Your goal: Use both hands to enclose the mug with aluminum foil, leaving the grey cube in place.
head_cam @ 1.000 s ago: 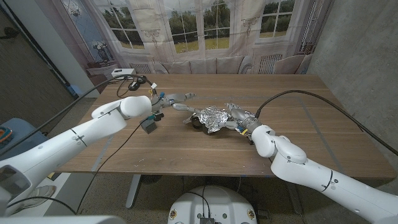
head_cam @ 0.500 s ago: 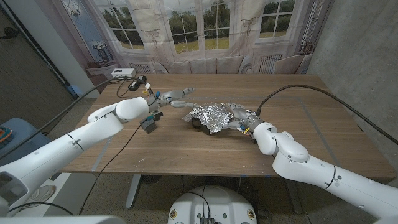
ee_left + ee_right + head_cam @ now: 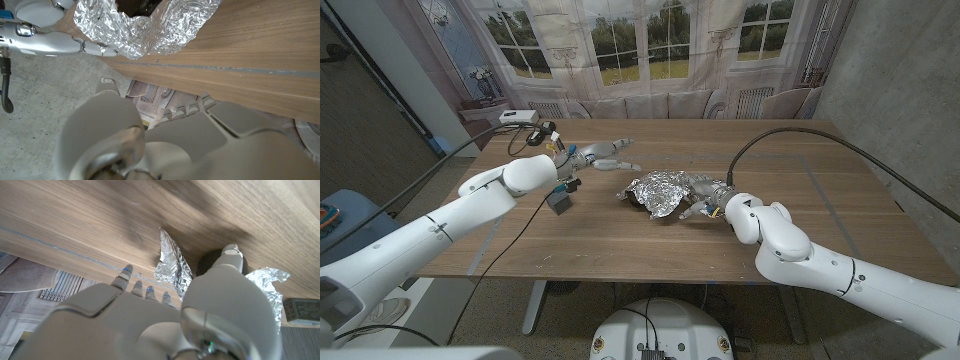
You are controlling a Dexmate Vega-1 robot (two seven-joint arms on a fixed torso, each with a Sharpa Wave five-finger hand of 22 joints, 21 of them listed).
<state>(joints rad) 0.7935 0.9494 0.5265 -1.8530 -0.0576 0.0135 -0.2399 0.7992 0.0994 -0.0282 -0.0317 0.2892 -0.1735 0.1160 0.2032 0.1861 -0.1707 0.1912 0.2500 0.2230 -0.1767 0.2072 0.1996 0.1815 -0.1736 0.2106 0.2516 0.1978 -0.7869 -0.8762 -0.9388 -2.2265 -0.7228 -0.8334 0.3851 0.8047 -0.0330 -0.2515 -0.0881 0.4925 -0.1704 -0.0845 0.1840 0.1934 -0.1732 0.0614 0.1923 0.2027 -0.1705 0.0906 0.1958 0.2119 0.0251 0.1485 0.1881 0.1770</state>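
A crumpled aluminum foil sheet (image 3: 658, 189) lies bunched over the dark mug (image 3: 641, 204) at the table's middle. In the left wrist view the foil (image 3: 150, 27) gapes around the mug's dark body (image 3: 135, 5). My right hand (image 3: 706, 195) touches the foil's right side with its fingers (image 3: 55, 42) stretched along the edge and the thumb (image 3: 232, 255) by the mug. A foil flap (image 3: 172, 265) lies between thumb and fingers. My left hand (image 3: 601, 156) hovers left of the foil, fingers apart, holding nothing. The grey cube (image 3: 560, 200) sits further left, also seen as the cube (image 3: 302, 311).
A small white box (image 3: 519, 117) with cables sits at the table's (image 3: 820, 190) far left corner. Black cables trail from both arms over the table. Bare wood stretches right of and in front of the foil.
My left hand has risen a little, still open. The right hand stays against the foil, which now sits more bunched.
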